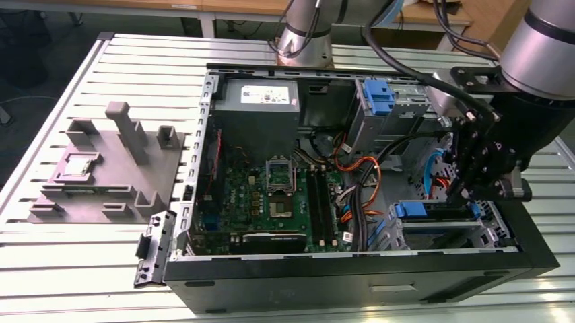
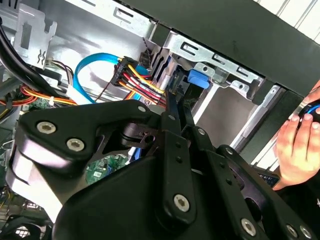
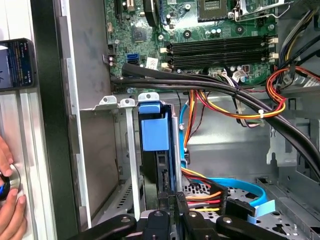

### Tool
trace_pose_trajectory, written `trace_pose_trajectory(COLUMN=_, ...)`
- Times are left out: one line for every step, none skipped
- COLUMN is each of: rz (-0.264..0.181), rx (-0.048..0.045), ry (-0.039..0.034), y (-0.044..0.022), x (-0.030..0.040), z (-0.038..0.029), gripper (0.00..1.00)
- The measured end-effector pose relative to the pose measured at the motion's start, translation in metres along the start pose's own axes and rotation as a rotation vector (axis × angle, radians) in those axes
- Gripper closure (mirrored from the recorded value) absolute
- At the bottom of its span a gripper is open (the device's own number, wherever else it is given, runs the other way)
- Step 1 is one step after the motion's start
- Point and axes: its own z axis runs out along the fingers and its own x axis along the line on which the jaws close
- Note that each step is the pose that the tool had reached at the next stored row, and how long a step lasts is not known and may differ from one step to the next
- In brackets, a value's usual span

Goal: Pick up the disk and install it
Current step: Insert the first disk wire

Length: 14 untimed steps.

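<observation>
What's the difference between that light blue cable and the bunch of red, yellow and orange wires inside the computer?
The light blue cable is one flat, wide ribbon; the coloured wires are several thin round strands. The cable is a single colour, while the wires mix red, yellow, orange and black. The cable sweeps in a broad curve; the wires run packed side by side. Both lie inside the open computer case.

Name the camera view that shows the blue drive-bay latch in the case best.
The first wrist view: the blue latch faces the camera unobstructed, standing in the metal bay above the gripper. The second wrist view shows a small part of it past the gripper linkage. The exterior view shows its top beside the arm.
</observation>
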Motion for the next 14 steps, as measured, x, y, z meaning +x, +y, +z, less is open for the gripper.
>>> trace_pose_trajectory(rz=0.003, rx=-0.0003, ry=0.0000, y=0.0000, x=0.0000, z=0.0003, gripper=0.83)
trace_pose_trajectory(rz=0.006, rx=-0.0006, ry=-0.0002, y=0.0001, x=0.0001, z=0.0006, gripper=0.83)
trace_pose_trajectory(rz=0.009, rx=-0.0008, ry=-0.0002, y=0.0001, x=0.0001, z=0.0008, gripper=0.83)
trace_pose_trajectory(rz=0.010, rx=-0.0010, ry=-0.0004, y=0.0002, x=0.0001, z=0.0010, gripper=0.83)
trace_pose_trajectory(rz=0.010, rx=-0.0010, ry=-0.0007, y=0.0002, x=0.0002, z=0.0011, gripper=0.83)
trace_pose_trajectory(rz=0.011, rx=-0.0011, ry=-0.0010, y=0.0002, x=0.0003, z=0.0013, gripper=0.83)
trace_pose_trajectory(rz=0.012, rx=-0.0012, ry=-0.0011, y=0.0002, x=0.0003, z=0.0014, gripper=0.83)
trace_pose_trajectory(rz=0.013, rx=-0.0013, ry=-0.0010, y=0.0002, x=0.0005, z=0.0016, gripper=0.83)
trace_pose_trajectory(rz=0.014, rx=-0.0013, ry=-0.0008, y=0.0001, x=0.0007, z=0.0017, gripper=0.83)
trace_pose_trajectory(rz=0.014, rx=-0.0014, ry=-0.0008, y=0.0001, x=0.0008, z=0.0017, gripper=0.83)
trace_pose_trajectory(rz=0.014, rx=-0.0014, ry=-0.0010, y=0.0001, x=0.0009, z=0.0019, gripper=0.83)
trace_pose_trajectory(rz=0.014, rx=-0.0014, ry=-0.0011, y=0.0001, x=0.0009, z=0.0020, gripper=0.83)
trace_pose_trajectory(rz=0.014, rx=-0.0014, ry=-0.0013, y=0.0001, x=0.0010, z=0.0022, gripper=0.83)
trace_pose_trajectory(rz=0.014, rx=-0.0015, ry=-0.0015, y=0.0001, x=0.0013, z=0.0024, gripper=0.83)
